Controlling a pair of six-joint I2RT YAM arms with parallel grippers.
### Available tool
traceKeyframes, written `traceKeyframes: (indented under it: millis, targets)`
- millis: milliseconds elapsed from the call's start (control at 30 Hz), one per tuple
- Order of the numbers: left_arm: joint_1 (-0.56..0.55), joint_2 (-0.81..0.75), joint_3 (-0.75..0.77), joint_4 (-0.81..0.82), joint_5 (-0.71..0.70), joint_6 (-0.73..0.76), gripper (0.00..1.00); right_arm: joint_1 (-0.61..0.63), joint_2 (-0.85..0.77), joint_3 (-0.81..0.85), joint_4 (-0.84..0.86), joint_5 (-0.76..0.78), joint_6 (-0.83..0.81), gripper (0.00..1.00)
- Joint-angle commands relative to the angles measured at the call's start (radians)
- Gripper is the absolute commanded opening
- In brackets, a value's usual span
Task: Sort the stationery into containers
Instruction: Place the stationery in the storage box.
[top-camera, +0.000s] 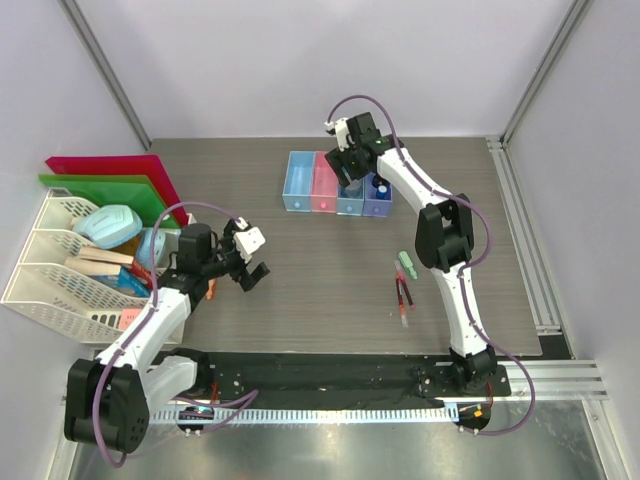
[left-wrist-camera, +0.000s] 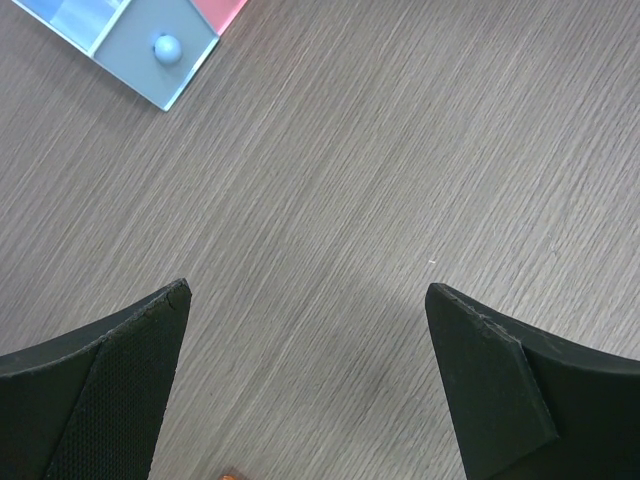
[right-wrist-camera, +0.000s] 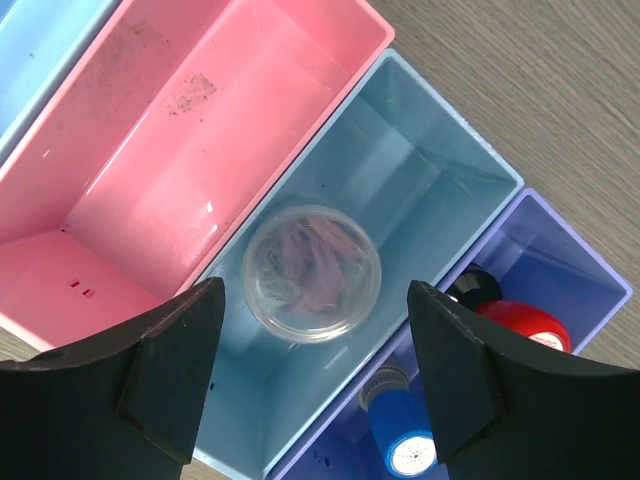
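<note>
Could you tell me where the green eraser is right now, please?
In the top view the green eraser lies on the table's right half, beside the right arm, just beyond the red-and-black pens.

Grey table (top-camera: 300, 285), joined boxes (top-camera: 323, 190), pens (top-camera: 402, 297), green eraser (top-camera: 406, 266)

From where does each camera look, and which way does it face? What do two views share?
Top external: above, behind the bases, facing down on the table; left arm and right arm show.
Left wrist: on the left arm, facing down at bare table; open left end effector shows.
Right wrist: on the right arm, facing down into the pink box and light blue box; open right end effector shows.
Shared: top external and right wrist both show the box row.
</note>
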Motion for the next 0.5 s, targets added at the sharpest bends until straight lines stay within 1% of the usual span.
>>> traceKeyframes:
  millis: [0,100,233,333,367,400,433,467]
  targets:
    - [0.007,-0.004,-0.006,0.039,0.033,-0.010,1.00,0.004,-0.034,0.053,0.045,0.013,-0.008,0.80]
    - [0.007,-0.001,-0.006,0.040,0.041,-0.011,1.00,0.004,-0.040,0.051,0.046,0.013,-0.005,0.82]
    - [0.007,-0.002,-0.006,0.056,0.027,-0.019,1.00,0.004,-0.077,0.034,0.046,0.013,0.011,0.82]
    - [0.009,0.001,-0.004,0.076,-0.009,-0.034,1.00,0.004,-0.153,-0.015,0.048,0.001,0.038,0.82]
    - [0.009,0.006,0.000,0.079,-0.020,-0.033,1.00,0.004,-0.202,-0.030,0.046,0.000,0.054,0.82]
    - [0.007,0.010,0.005,0.060,-0.031,-0.018,1.00,0.004,-0.228,-0.051,0.046,0.002,0.058,0.82]
    - [0.010,0.013,0.013,0.045,-0.045,-0.001,1.00,0.005,-0.255,-0.106,0.045,-0.001,0.057,0.82]
    - [0.012,0.021,0.031,0.021,-0.049,0.015,1.00,0.004,-0.317,-0.134,0.031,-0.007,0.040,0.82]
